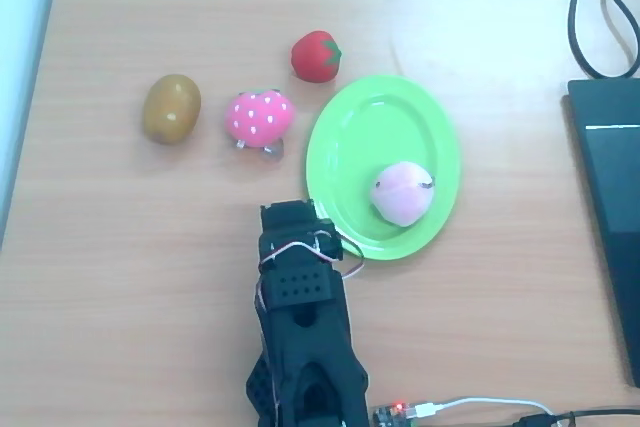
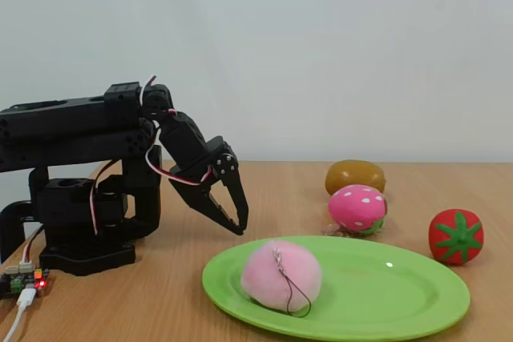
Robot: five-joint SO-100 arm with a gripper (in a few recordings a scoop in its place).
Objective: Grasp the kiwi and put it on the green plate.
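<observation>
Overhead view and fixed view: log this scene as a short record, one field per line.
kiwi: on the table, apart from the gripper
green plate: on the table, holds the pale pink peach
pink strawberry: between kiwi and plate in the overhead view
red tomato: on the table, off the plate
gripper: above the table near the plate rim, holding nothing, jaws look closed
task state: kiwi not yet grasped

Pink strawberry [image 1: 259,118], red tomato [image 1: 316,56], pale peach [image 1: 402,193], black laptop [image 1: 610,207].

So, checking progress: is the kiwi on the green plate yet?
No. The kiwi lies on the table, left of the green plate, which holds a pink peach.
</observation>
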